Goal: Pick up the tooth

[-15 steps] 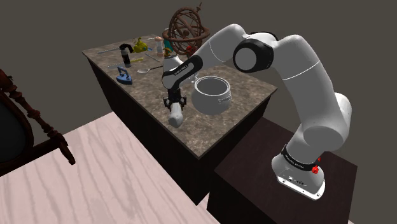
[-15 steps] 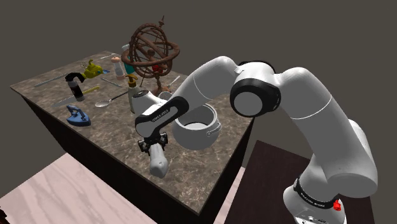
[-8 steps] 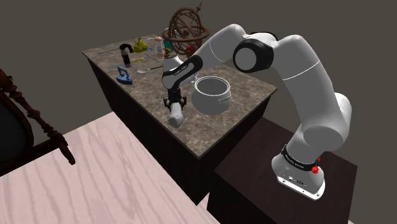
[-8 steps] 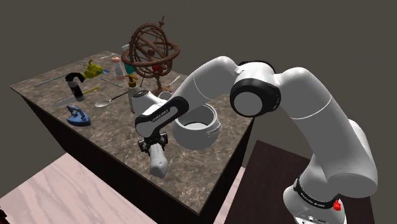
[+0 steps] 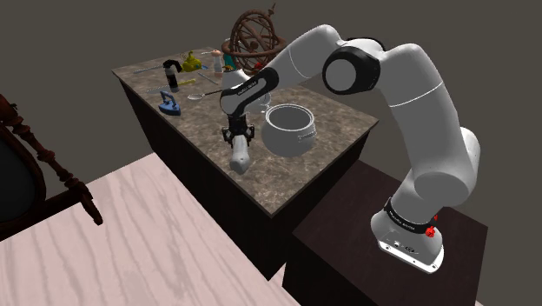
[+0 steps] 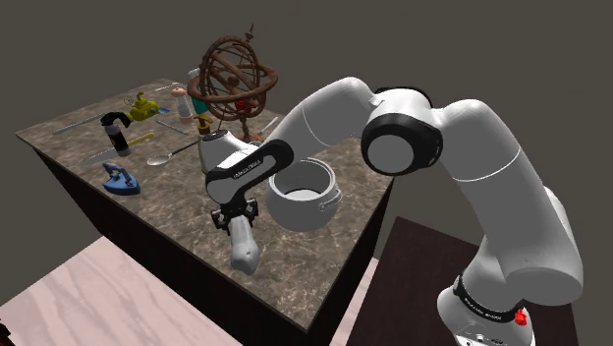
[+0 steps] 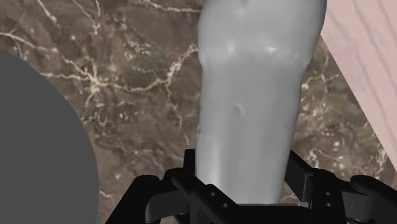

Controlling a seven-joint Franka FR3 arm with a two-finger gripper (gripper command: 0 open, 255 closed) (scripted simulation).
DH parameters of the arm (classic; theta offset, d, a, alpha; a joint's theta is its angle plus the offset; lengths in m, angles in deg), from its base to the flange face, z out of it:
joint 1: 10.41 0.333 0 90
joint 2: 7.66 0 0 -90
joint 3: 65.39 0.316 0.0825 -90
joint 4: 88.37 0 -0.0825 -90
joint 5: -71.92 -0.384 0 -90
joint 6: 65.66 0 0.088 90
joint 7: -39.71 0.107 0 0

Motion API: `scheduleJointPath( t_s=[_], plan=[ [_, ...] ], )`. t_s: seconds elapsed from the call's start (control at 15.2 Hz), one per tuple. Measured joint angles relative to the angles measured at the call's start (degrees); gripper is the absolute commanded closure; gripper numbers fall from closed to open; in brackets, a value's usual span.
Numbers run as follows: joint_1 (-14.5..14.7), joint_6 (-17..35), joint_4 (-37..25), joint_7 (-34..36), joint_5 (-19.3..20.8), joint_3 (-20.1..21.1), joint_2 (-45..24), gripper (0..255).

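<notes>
The wrist view brings the tooth [image 7: 254, 95] up close: a pale grey, smooth, long body with faint dimples and soft highlights. It runs straight out from the gripper [image 7: 245, 188], and the two black fingers [image 7: 191, 173] stand open on either side of its near end, so the tool is not clamped on it. Beneath it lie the brown veined counter [image 7: 140, 76] and a strip of pale pink wood floor [image 7: 362, 57] beyond the counter's edge. The curved grey side of the pot [image 7: 38, 140] is just beside the gripper.

The shoulder view takes in the whole counter [image 5: 343, 113]. The tooth [image 5: 240, 153] is under the gripper [image 5: 239, 136] near the counter's front edge, just to that view's left of the pot [image 5: 289, 130] and apart from it. I cannot tell whether the tip touches the stone. To the far left stand a blue iron [image 5: 169, 103] and a black bottle [image 5: 172, 74], and at the back a brown ringed globe [image 5: 252, 39], all well apart from the tooth.

The second exterior view shows the tooth [image 6: 243, 244] slightly tilted under the gripper [image 6: 236, 218], with bare counter [image 6: 69, 133] towards the iron [image 6: 120, 177] and a spoon [image 6: 167, 155] farther back. The pot [image 6: 303, 195] is close on that view's right.
</notes>
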Motion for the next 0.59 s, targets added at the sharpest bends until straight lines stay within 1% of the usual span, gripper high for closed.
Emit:
scheduleJointPath(
  t_s=[0.59],
  plan=[
    [-0.1,-4.2,-0.2,0.2,-0.1,0.1,4.1,255]
  ],
)
